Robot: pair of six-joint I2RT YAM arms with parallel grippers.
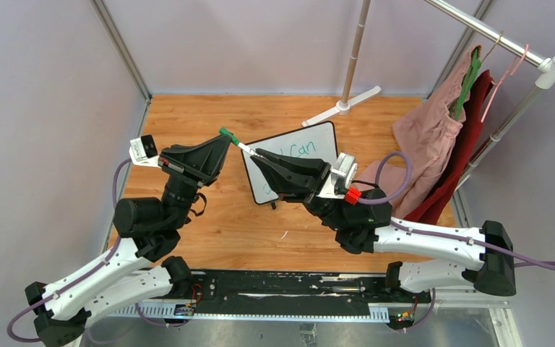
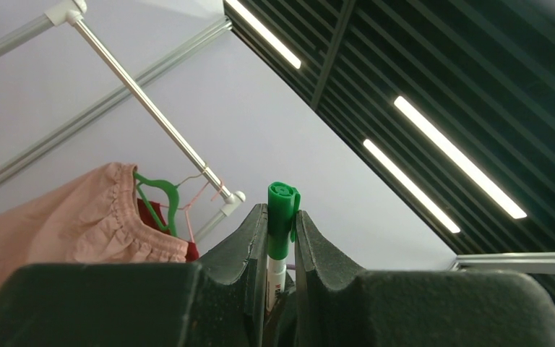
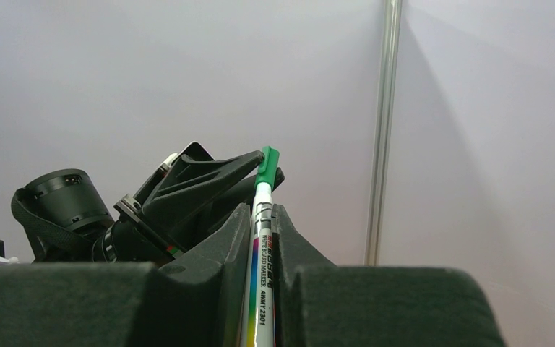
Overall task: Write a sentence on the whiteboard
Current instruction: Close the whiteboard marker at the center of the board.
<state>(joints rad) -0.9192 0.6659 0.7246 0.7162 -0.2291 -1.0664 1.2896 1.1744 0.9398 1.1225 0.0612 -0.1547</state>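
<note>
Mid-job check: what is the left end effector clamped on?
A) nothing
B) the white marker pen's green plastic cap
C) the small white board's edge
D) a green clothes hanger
B: the left end effector is shut on the green plastic cap, while the right end effector grips the white marker barrel.

sentence (image 1: 302,148) half hidden, whiteboard (image 1: 261,189) partly covered
</note>
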